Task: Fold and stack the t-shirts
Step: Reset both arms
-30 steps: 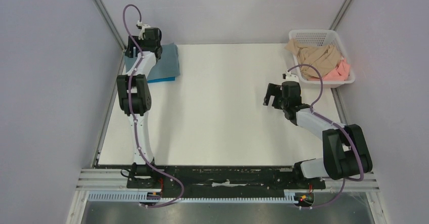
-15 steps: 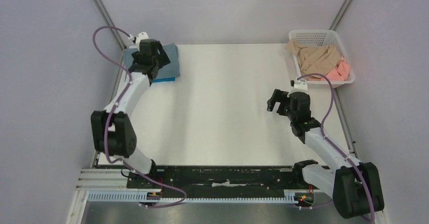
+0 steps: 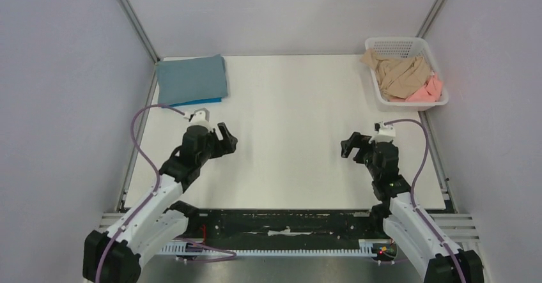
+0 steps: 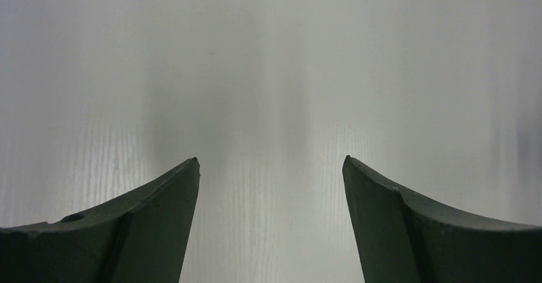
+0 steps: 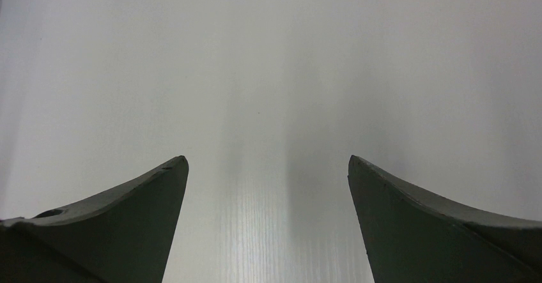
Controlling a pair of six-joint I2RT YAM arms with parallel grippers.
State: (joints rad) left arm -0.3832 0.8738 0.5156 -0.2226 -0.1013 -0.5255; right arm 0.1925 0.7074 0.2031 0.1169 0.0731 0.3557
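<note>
A folded grey-blue t-shirt [image 3: 192,78] lies at the table's far left corner on top of a bright blue t-shirt [image 3: 208,101], of which only an edge shows. A tan t-shirt [image 3: 399,73] and a pink t-shirt [image 3: 427,91] lie crumpled in the white basket [image 3: 390,43] at the far right. My left gripper [image 3: 226,140] is open and empty over the bare table, well in front of the folded stack; it also shows in the left wrist view [image 4: 270,161]. My right gripper [image 3: 349,148] is open and empty, in front of and left of the basket; it also shows in the right wrist view [image 5: 267,160].
The white table [image 3: 287,117] is bounded by grey walls at left, right and back. Metal frame posts [image 3: 131,16] rise at the far corners. The arm bases sit on a black rail [image 3: 287,222] at the near edge.
My left arm has pulled back from the folded stack toward the near edge, leaving the grey-blue shirt lying there. My right arm has drawn back toward the near edge.
</note>
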